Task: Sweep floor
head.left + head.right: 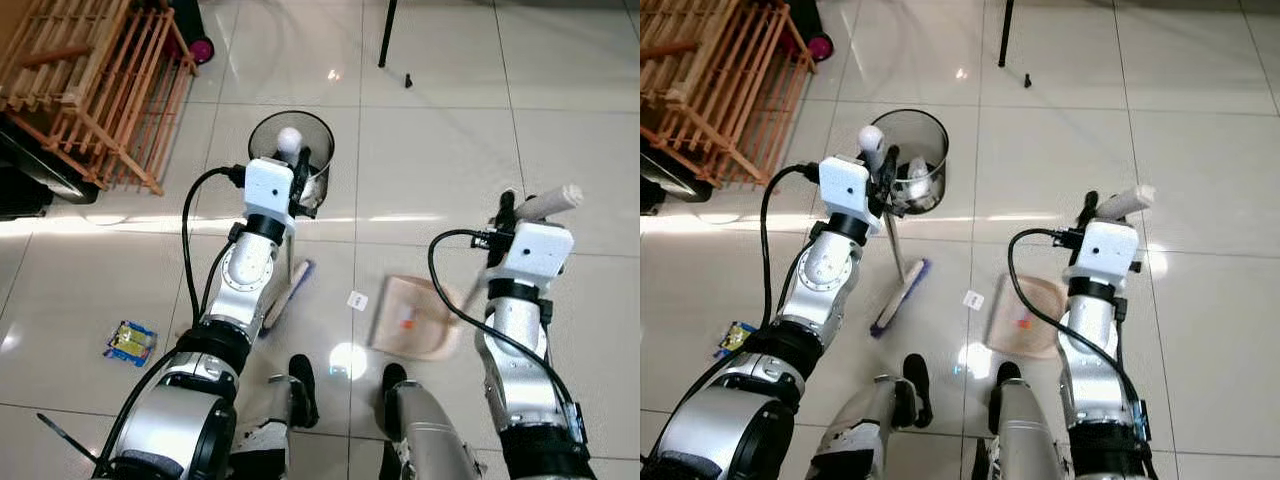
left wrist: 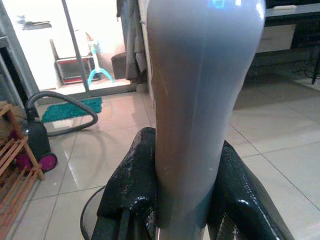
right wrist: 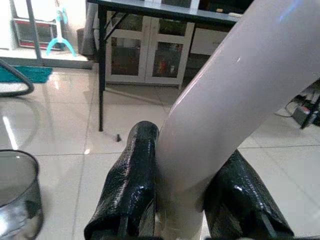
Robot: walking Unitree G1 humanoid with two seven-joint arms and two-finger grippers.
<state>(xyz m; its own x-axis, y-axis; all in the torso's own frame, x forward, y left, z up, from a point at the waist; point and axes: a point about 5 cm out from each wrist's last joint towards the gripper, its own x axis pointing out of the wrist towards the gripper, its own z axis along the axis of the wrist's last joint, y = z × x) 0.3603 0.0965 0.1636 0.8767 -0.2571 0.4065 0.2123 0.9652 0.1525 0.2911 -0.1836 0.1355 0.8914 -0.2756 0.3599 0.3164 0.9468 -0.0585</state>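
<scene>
My left gripper (image 1: 301,162) is shut on the white handle of a broom (image 2: 200,100), which stands nearly upright. The broom's blue-edged head (image 1: 291,291) rests on the tiles just before my feet. My right gripper (image 1: 504,212) is shut on the long white handle (image 3: 235,95) of a beige dustpan (image 1: 412,318). The pan lies flat on the floor to the right of the broom head, with a small orange bit in it. A small white scrap (image 1: 357,300) lies on the tile between broom head and pan.
A round metal bin (image 1: 292,138) with rubbish inside stands just beyond the broom. A yellow-and-blue packet (image 1: 131,341) lies on the floor at the left. A wooden rack (image 1: 90,80) fills the far left, and a black stand leg (image 1: 386,40) rises at the back.
</scene>
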